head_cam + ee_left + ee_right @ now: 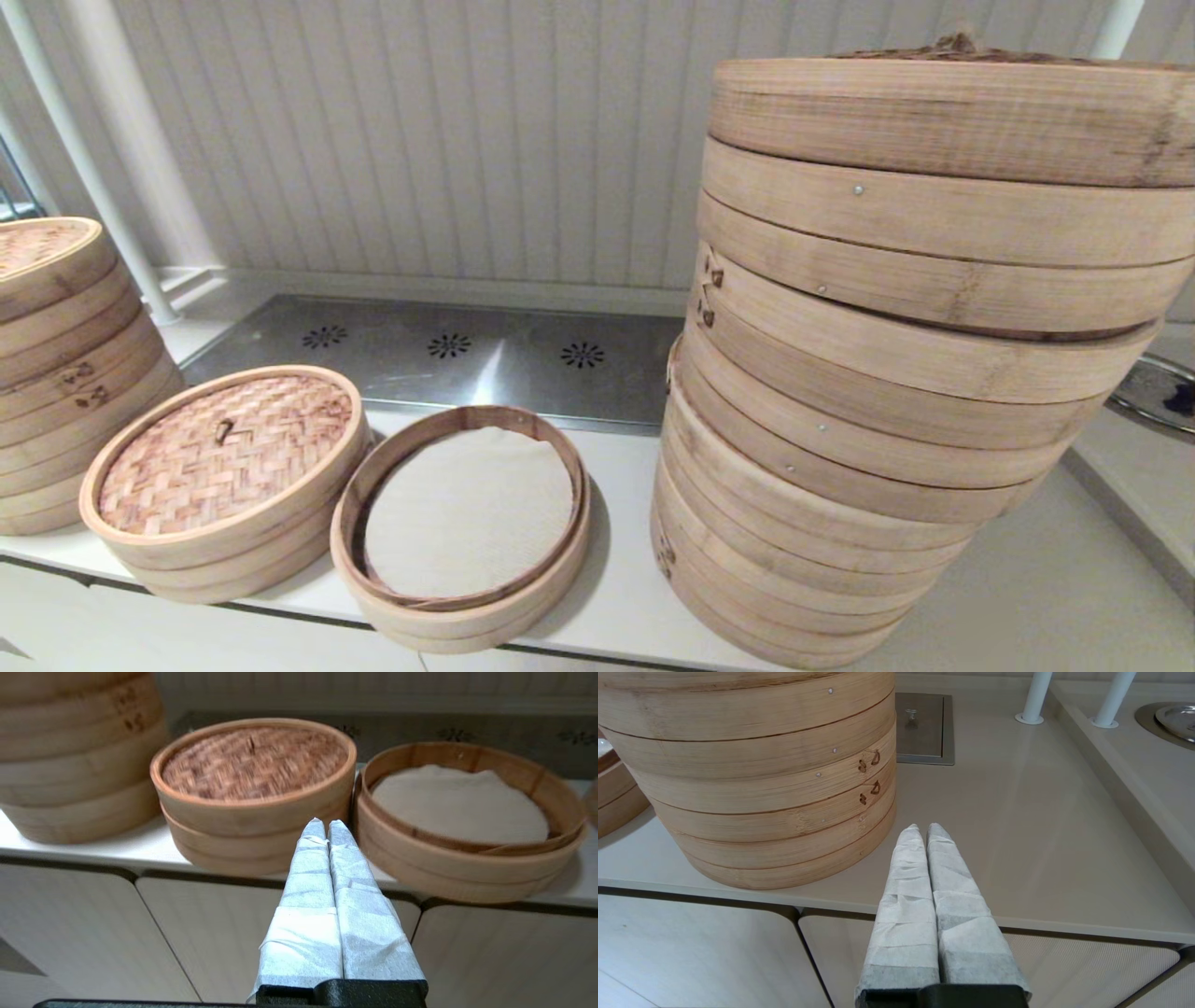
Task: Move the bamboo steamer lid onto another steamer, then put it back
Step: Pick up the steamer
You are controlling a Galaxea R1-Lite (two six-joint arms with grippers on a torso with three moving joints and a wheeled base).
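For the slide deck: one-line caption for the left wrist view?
Left hand shut, short of the counter edge, facing the bamboo steamer lid beside the open steamer.

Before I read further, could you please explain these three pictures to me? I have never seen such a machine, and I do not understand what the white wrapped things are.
This is a two-armed robot. One picture comes from a camera on its head, looking down at a counter; the other two come from cameras on its wrists.

The white wrapped things are gripper fingers. The left gripper and right gripper are both shut and hold nothing, out in front of the counter edge.

On the counter stands a small steamer wearing the bamboo steamer lid with a brown woven top. Beside it is an open small steamer with a white liner. To the right is a huge steamer stack; at far left, a medium stack.
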